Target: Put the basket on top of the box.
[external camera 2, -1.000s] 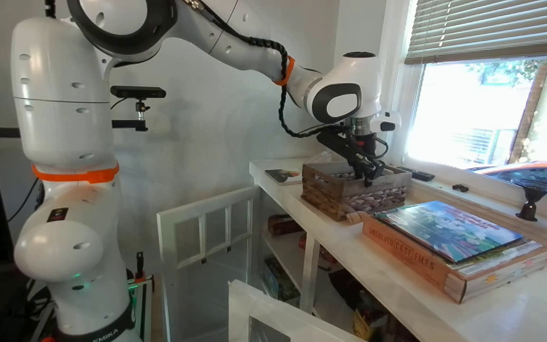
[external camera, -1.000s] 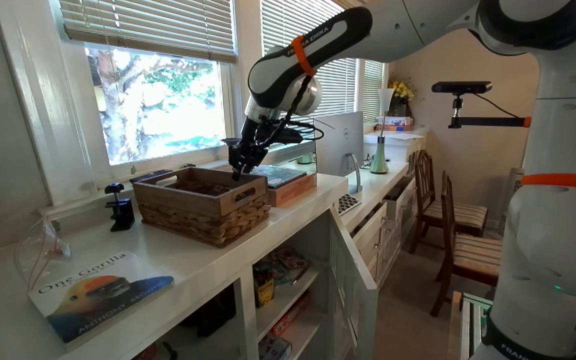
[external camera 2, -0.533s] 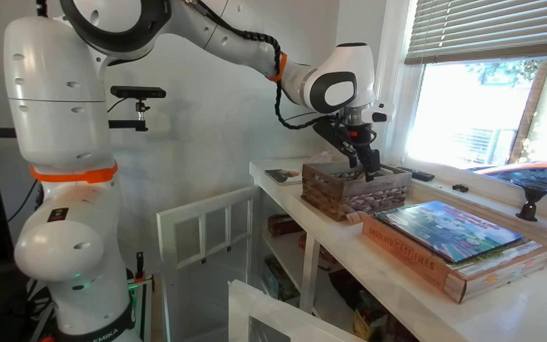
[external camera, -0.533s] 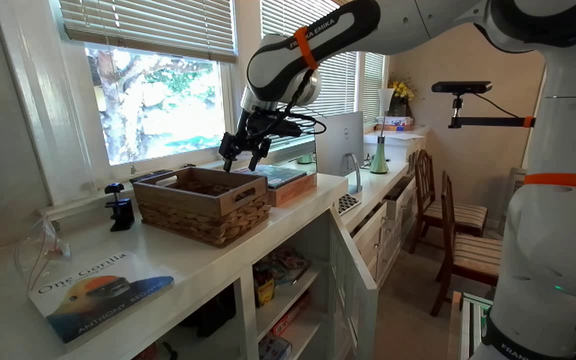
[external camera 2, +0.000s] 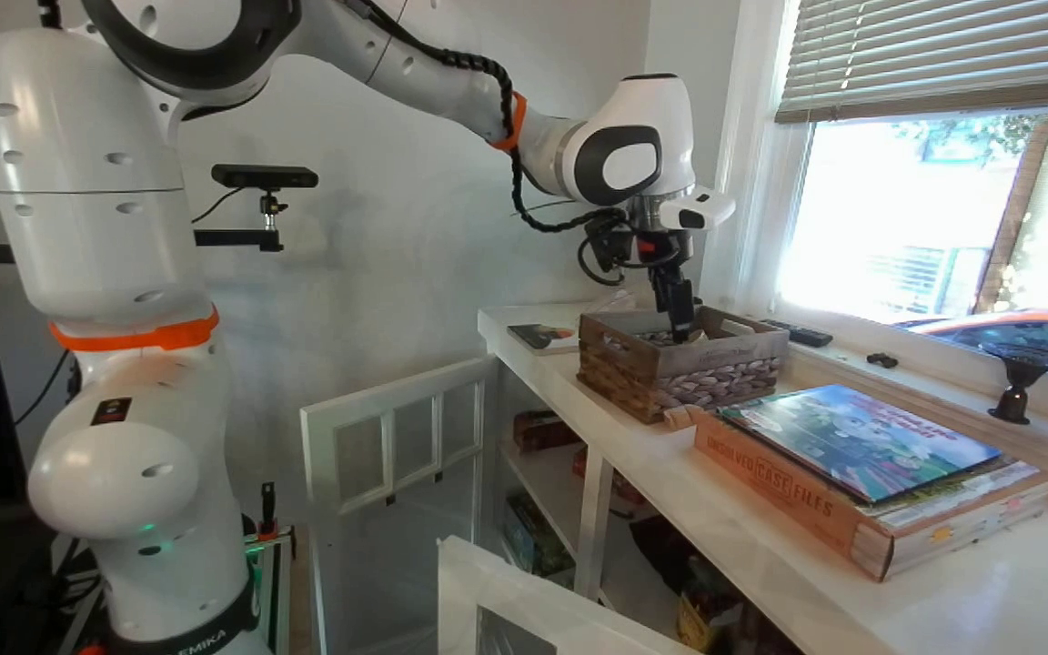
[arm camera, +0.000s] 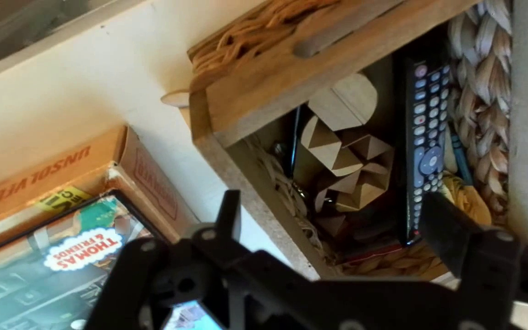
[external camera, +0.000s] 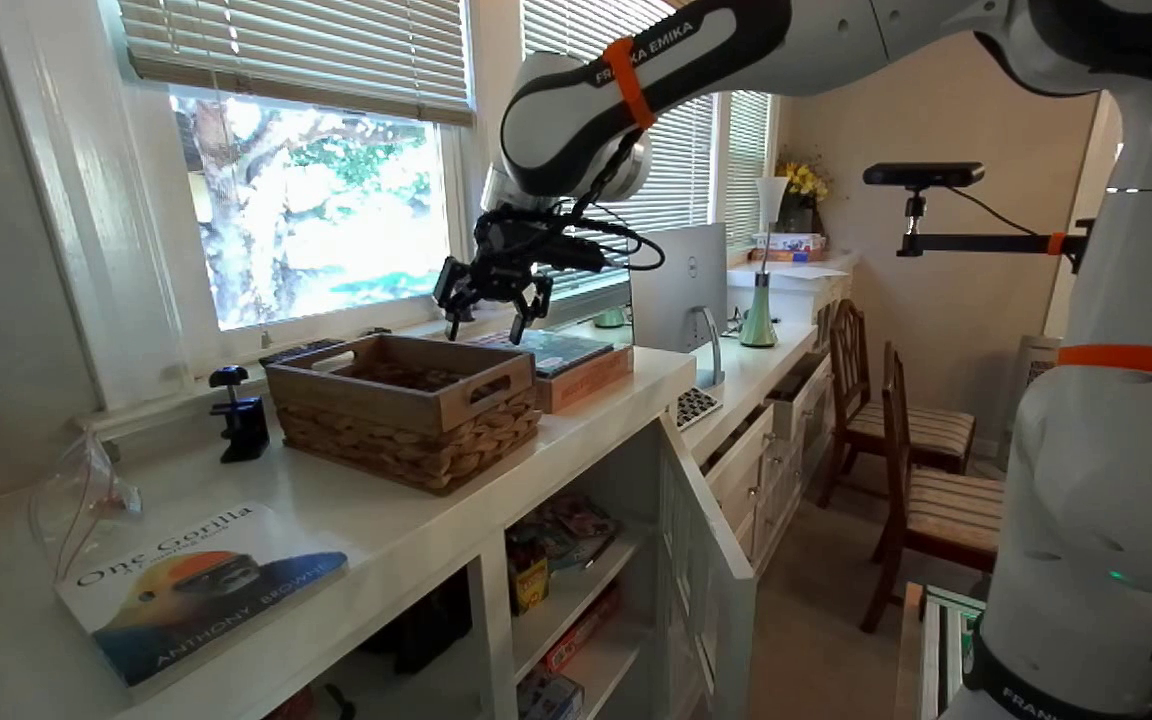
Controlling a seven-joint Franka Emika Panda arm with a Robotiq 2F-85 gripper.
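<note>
Running beneath the window (external camera: 311,215): one white counter (external camera: 361,518). Item, my own arm (external camera 2: 419,91), white with orange bands, extended over that counter in both exterior views. Item, one cabinet door (external camera 2: 326,491), white, standing open below. Item, the basket (external camera: 386,440), brown, woven under a wooden rim; upright on the counter, near the box (external camera 2: 815,509), a bare strip of counter showing between the two in my wrist view. Item, the box itself, low, brown-sided, lettered UNSOLVED CASE FILES. Item, one flat picture-faced piece (arm camera: 62,275), lettered THOMAS & FRIENDS, lying on the box's top. Item, my gripper (external camera: 484,337), black, jaws wide apart, above the basket toward the box side; at this remove I cannot tell whether it touches. In the wrist view one tip shows against the counter outside the basket, the other against its inside. Item, one book (external camera: 206,590), One Gorilla, flat on the counter. Item, one black clamp (external camera: 244,425), upright just beside the basket. Item, one black remote (arm camera: 426,137), inside the basket, along the wall away from the box. Last, some tan faceted pieces (arm camera: 349,107), also inside.
</note>
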